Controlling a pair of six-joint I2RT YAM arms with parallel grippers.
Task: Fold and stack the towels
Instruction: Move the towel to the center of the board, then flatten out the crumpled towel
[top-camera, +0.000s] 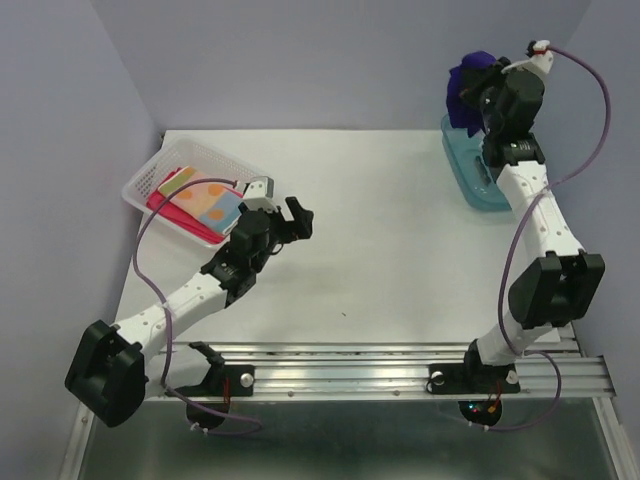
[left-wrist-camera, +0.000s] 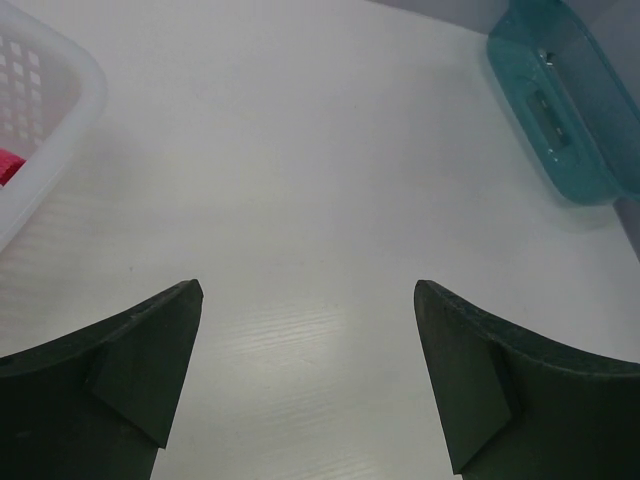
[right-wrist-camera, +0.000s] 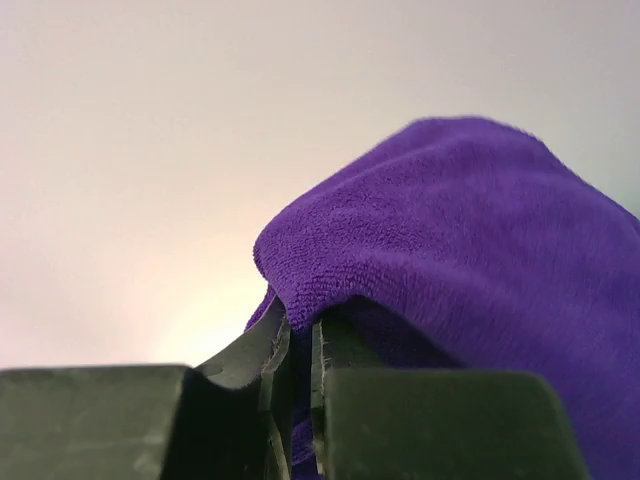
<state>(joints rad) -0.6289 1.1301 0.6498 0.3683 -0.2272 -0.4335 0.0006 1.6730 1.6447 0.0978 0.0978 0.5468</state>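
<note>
Nearest the arms' bases, the desk (top-camera: 380, 260) lay bare white, with no folded pile there. Just beyond, left of centre, the left pincer (top-camera: 298, 220) hovered over that bare surface with its jaws wide apart and nothing between them.

Out at ten o'clock sat the white basket (top-camera: 150, 172), and two towels were in it: the orange polka-dot towel (top-camera: 212, 202) on top and the pink-red towel (top-camera: 165, 205) showing beneath it at the edges. Both looked folded from here.

Farthest away, at about one o'clock, the right pincer (right-wrist-camera: 297, 350) was raised high with its jaws pinched nearly together on a fold of the purple towel (right-wrist-camera: 450, 230) — the cloth hung bunched and draped over the fingers, clear of the teal tray (top-camera: 480, 185) below it.

By my reading the job was well along. One towel was in the air and unfolded, two were in the basket, and a stack had been started — so only the purple towel's folding and stacking looked yet to come.
</note>
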